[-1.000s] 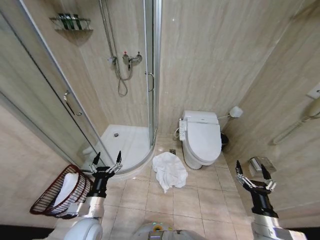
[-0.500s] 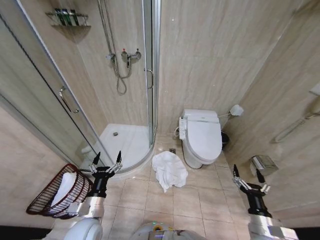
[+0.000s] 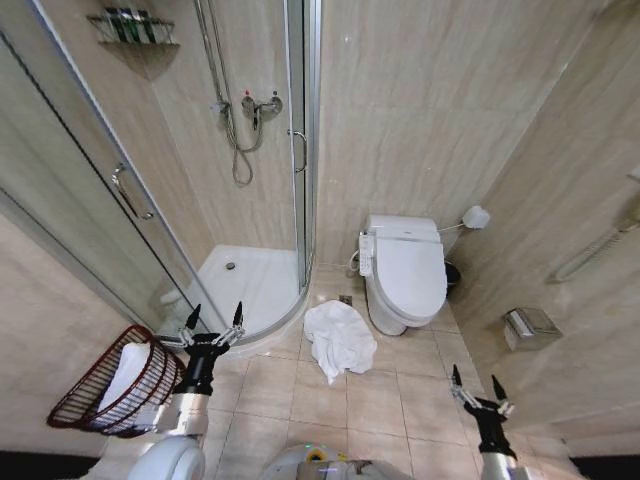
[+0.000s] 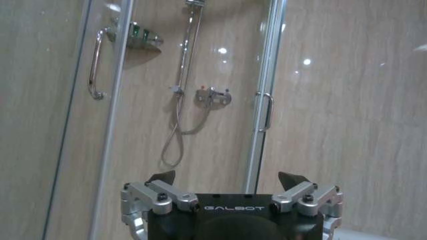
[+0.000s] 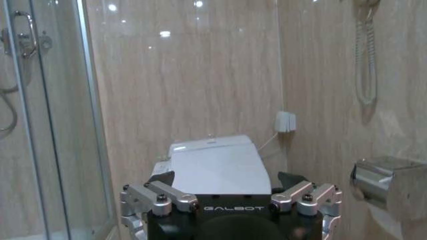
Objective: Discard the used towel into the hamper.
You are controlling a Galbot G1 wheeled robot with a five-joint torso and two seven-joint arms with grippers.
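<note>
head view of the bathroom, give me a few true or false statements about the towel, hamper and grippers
1. The crumpled white towel lies on the tiled floor beside the white toilet. True.
2. The round reddish-brown wire hamper is empty. False: something white sits inside it.
3. The left gripper holds the towel. False: it is open, holding nothing.
4. The right gripper is open. True.
5. The toilet lid is up. False: it is closed.

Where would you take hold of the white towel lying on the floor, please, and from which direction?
Probably from above, on the bunched mound at the middle of the towel. It lies crumpled on the floor tiles beside the toilet, with raised folds a pinch could close on. Both the left gripper and the right gripper are open and empty.
</note>
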